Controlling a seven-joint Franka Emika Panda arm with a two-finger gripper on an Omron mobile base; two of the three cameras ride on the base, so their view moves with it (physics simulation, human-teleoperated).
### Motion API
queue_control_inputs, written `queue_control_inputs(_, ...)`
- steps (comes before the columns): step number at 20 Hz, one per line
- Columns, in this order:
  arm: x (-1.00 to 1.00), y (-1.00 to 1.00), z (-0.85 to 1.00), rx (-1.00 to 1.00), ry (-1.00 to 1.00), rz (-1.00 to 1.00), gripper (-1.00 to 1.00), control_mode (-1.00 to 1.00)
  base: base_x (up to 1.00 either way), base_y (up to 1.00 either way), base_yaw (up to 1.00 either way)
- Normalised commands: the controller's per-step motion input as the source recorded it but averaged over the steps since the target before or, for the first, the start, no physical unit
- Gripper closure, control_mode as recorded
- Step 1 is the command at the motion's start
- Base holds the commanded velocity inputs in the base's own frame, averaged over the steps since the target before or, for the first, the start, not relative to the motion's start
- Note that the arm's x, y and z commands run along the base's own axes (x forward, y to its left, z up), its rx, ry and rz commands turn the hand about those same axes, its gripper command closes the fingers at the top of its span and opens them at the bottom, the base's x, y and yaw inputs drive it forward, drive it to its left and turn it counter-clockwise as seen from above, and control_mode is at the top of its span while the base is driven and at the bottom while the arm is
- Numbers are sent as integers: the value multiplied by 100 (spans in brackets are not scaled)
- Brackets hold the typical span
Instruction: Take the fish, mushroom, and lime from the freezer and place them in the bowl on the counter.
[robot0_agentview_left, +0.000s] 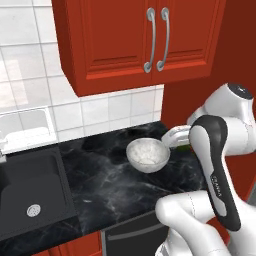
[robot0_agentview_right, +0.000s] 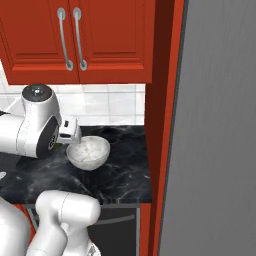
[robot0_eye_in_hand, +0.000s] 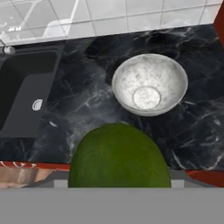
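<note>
One bowl (robot0_eye_in_hand: 149, 83) apparently empty; lime (robot0_eye_in_hand: 119, 155) near fingers.

Red wall cabinets (robot0_agentview_left: 150, 40) overhead, each door with a long curved metal handle (robot0_agentview_left: 149, 41). White tiled backsplash (robot0_agentview_left: 100, 112) behind, catching bright reflections. Black sink (robot0_agentview_left: 27, 192) with round drain (robot0_agentview_left: 33, 210) far off to the pincer's left. Red side panel (robot0_agentview_right: 161, 125) to its right.
</note>
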Motion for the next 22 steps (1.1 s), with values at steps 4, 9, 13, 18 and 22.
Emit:
queue_control_inputs(4,18,0,-36,0,7,0,100,-100,0,0,0)
queue_control_inputs(9,35,0,-44,0,19,0,100,-100,0,0,0)
queue_control_inputs(13,37,0,-35,-2,8,-3,100,-100,0,0,0)
queue_control_inputs(18,45,0,-25,-3,4,-6,100,-100,0,0,0)
queue_control_inputs(22,39,0,-30,-2,4,-4,100,-100,0,0,0)
